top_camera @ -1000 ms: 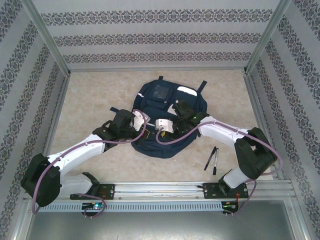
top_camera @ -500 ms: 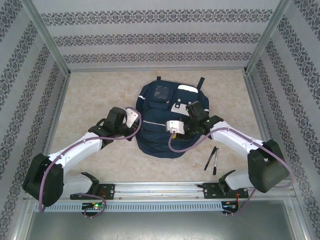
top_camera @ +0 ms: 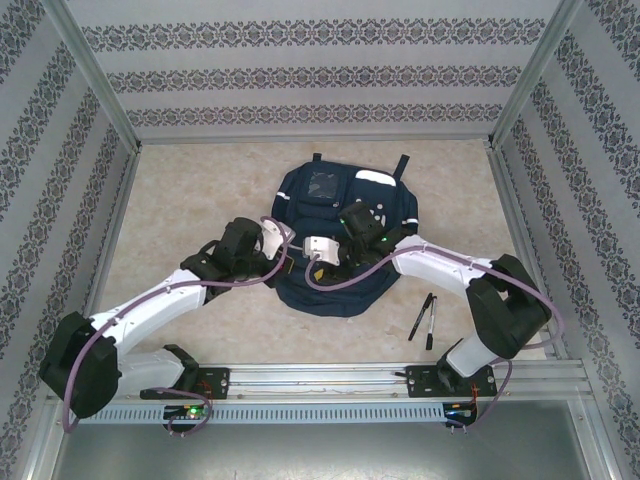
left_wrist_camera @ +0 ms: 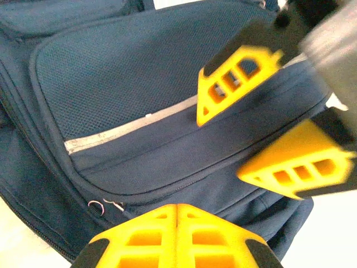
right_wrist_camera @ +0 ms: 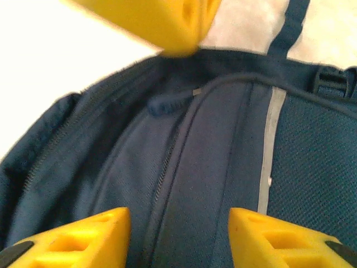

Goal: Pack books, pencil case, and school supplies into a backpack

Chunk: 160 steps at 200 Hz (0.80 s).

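The navy backpack [top_camera: 375,205] lies flat in the middle of the table. My left gripper [top_camera: 284,256] is shut with nothing between its fingers, hovering at the pack's lower left edge; in the left wrist view its gripper [left_wrist_camera: 177,209] hangs over the backpack [left_wrist_camera: 128,72]. My right gripper [top_camera: 318,262] stands open just above the lower front of the backpack [right_wrist_camera: 223,167], its jaws astride a zip line [right_wrist_camera: 165,167]. Two black pens [top_camera: 425,318] lie on the table right of the pack. The books and pencil case are out of view.
Both grippers are close together over the pack's lower left; the right gripper's fingers [left_wrist_camera: 240,78] show in the left wrist view. A metal frame and patterned walls bound the table. Bare tabletop lies left of the pack and behind it.
The right gripper has opened. Both arms drew apart half a second ago, then came back together over the pack's lower front.
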Tool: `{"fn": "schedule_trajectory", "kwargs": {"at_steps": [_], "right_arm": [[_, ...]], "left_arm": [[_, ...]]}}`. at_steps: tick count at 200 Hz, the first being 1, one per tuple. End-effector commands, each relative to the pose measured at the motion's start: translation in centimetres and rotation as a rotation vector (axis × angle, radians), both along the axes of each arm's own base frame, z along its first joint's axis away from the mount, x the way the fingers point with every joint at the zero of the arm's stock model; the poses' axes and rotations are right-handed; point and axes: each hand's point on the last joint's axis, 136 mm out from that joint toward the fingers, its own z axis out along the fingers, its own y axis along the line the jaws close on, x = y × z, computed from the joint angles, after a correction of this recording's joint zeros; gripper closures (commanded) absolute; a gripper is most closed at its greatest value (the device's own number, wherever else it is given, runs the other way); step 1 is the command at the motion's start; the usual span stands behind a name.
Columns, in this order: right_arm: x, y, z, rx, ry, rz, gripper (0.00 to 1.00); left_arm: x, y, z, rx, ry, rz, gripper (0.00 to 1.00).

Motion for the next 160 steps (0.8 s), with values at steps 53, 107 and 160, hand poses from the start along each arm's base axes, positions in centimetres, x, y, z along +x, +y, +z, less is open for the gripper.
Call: {"fn": "schedule_trajectory", "kwargs": {"at_steps": [53, 107, 160], "right_arm": [[-0.8, -2.5, 0.1, -0.085, -0.155, 0.082, 1.0], [0.6, -2.2, 5.5, 0.102, -0.214, 0.035, 1.0], [0.0, -2.5, 6.7, 0.176, -0.159, 0.056, 1.0]], "left_arm": [[1.2, 2.7, -0.1, 0.087, -0.063, 0.068, 0.79], [0.8, -0.7, -1.2, -0.051, 0.078, -0.041, 0.47], [1.8, -1.2, -2.3, 0.001, 0.039, -0.097, 0.4]]}}
